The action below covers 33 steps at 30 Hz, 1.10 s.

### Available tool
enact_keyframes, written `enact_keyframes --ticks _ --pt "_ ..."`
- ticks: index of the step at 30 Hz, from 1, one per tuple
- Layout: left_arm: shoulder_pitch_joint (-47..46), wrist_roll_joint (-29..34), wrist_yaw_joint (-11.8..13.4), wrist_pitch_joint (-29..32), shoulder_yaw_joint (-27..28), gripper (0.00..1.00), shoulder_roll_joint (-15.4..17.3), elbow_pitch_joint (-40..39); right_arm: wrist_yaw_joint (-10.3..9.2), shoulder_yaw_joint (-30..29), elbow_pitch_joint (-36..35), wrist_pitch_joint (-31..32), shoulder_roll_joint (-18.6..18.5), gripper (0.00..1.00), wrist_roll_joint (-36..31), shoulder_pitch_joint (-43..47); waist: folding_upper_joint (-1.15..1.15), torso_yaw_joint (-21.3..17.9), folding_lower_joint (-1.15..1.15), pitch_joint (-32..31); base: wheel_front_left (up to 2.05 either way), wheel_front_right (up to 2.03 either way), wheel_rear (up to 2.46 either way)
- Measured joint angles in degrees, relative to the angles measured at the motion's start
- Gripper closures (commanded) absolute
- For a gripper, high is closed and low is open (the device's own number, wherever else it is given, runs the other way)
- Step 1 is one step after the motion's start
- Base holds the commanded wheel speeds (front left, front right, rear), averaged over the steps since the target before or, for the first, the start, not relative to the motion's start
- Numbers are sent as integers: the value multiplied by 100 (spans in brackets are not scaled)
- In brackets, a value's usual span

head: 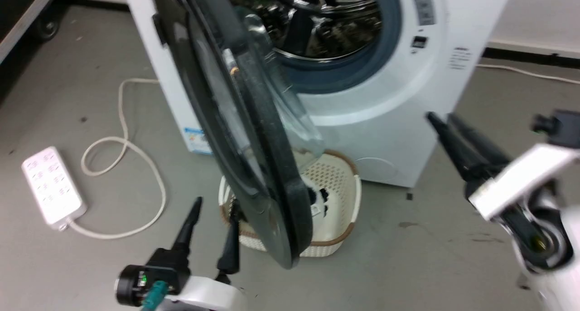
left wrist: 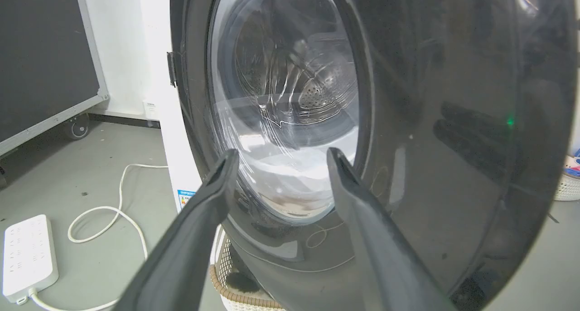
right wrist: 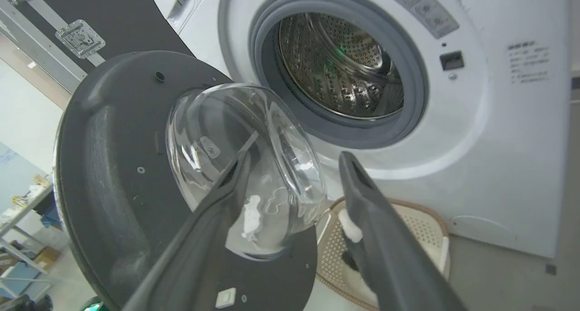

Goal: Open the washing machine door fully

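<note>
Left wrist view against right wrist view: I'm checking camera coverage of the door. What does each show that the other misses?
Left wrist view: the washing machine door's glossy outer face and a white power strip on the floor. Right wrist view: the door's matte inner face with its bulging glass bowl, plus the lock slot on the machine's front. Shared: the door, the steel drum, the laundry basket below, and an open gripper up front: left gripper, right gripper.
</note>
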Motion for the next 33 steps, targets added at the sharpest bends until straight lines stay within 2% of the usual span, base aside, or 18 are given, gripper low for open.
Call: enact_keyframes --ticks 4,8,11,17,23,33 --pt "54 0 -9 1 238 0 0 -33 0 211 -330 -1410 -602 0 -1366 459 0 -223 0 -155 0 0 0" --pt "237 1 -51 0 391 0 1 -74 1 -25 -318 -2364 -681 0 -2733 994 0 -457 0 -315 0 0 0" --pt "369 1 -54 0 425 0 1 -130 1 -354 -324 -2687 -483 0 -3608 1423 0 -615 -1 -421 0 0 0" --pt "537 1 -100 0 445 0 1 -154 1 -1087 -643 -2938 385 0 -4913 2314 0 -798 -1 -565 0 0 0" --pt "593 3 -163 0 453 0 0 -96 2 -1298 -767 -3038 1018 0 -5646 2983 0 -826 0 -610 0 0 0" --pt "678 18 -201 0 486 0 1 3 2 -1284 -767 -3055 1266 0 -5840 3156 0 -851 0 -623 0 0 0"
